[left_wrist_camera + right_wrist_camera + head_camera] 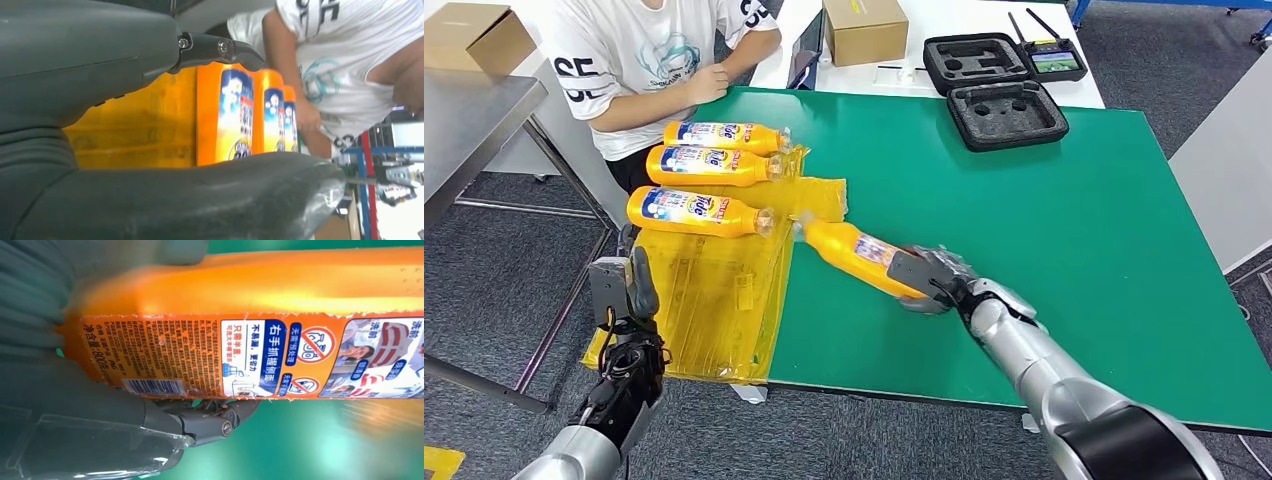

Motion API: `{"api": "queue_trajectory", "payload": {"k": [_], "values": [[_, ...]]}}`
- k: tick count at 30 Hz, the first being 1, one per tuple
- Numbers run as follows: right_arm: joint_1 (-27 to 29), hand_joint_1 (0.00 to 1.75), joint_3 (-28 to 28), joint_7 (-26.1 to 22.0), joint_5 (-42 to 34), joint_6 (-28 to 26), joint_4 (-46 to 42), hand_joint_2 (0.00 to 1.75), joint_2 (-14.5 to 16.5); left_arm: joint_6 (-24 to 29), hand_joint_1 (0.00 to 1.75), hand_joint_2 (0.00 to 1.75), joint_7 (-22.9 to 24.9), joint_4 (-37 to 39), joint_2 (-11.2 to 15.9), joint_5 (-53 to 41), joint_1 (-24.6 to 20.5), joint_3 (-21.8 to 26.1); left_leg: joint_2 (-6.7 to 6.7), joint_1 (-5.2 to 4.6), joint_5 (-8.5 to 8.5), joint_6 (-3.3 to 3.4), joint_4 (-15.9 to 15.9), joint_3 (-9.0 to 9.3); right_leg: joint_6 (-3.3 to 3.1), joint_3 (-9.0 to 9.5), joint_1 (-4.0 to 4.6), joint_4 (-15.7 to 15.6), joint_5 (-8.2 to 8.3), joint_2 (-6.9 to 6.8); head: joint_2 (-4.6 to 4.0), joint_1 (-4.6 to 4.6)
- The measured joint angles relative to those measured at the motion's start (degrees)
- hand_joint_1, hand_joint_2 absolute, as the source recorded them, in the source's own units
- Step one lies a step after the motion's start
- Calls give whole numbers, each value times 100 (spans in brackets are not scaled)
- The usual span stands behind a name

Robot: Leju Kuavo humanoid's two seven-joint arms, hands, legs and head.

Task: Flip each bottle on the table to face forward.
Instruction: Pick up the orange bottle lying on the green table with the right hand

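Item: 4 orange bottles at a green table (1064, 230). 3 bottles (699, 212) lie side by side on a yellow plastic sheet (714, 300) at the table's left end, front labels up, caps toward the table's middle. The 4th bottle (859, 255) is held slanted above the green surface just right of the sheet, its cap near the sheet's edge, its base grasped by the right hand (934, 280); the right wrist view shows the back label with barcode and small print facing the camera, so this one is judged not yet turned. Left hand (629, 300) hangs off the table's left front corner, holding nothing, thumb and fingers apart in the left wrist view. Step in hand: flipping the 4th bottle. Next move likely calls for rolling it about its long axis until the front label shows, then setting it beside the row. Room: broad bare green to the right and behind; front edge near the right hand; a seated person's forearm (664, 100) rests close behind the row; black foam case (1004, 115) at the far edge
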Motion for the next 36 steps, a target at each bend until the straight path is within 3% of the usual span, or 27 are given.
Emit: {"api": "queue_trajectory", "payload": {"k": [3, 5, 9, 16, 25, 36], "values": [[279, 175, -214, -1087, -826, -116, -511, 175, 131, -445, 0, 175, 183, -136, -9, 365, 96, -17, -1, 1, 0, 0, 0, -1, 0, -3, 1, 0, -1, 0, 0, -2], [525, 175, -265, -1380, -1323, -251, -1026, 175, 204, -731, 0, 175, 293, -297, -10, 605, 204, -54, -1, 1, -1, -1, -1, -3, -1, -4, 1, 0, -3, -1, 0, -1], [1097, 175, -251, -1473, -2047, -695, -2065, 175, 305, -1050, 0, 175, 425, -827, -8, 860, 532, -217, -2, 0, -4, -1, -2, -14, -2, -12, -1, -1, -5, -2, 0, -1], [1592, 175, -116, -1478, -2401, -1014, -2839, 175, 345, -1251, 0, 175, 559, -1583, -21, 896, 940, -513, -2, -2, -4, 0, -1, -19, -1, -17, -3, -2, -3, -2, 0, 0], [1850, 175, 137, -1477, -2617, -755, -2521, 175, 519, -2570, 0, 175, 1064, -2257, -19, 1073, 1049, -1248, -3, -1, -4, 0, -1, -20, -1, -20, -2, -2, -3, -3, 0, -1], [1984, 175, 223, -1477, -2554, -653, -1937, 175, 790, -3373, 0, 175, 1206, -2181, -64, 1310, 594, -1919, -4, -2, -4, 0, -1, -20, 0, -20, -3, -2, -3, -2, 0, -1]]}}
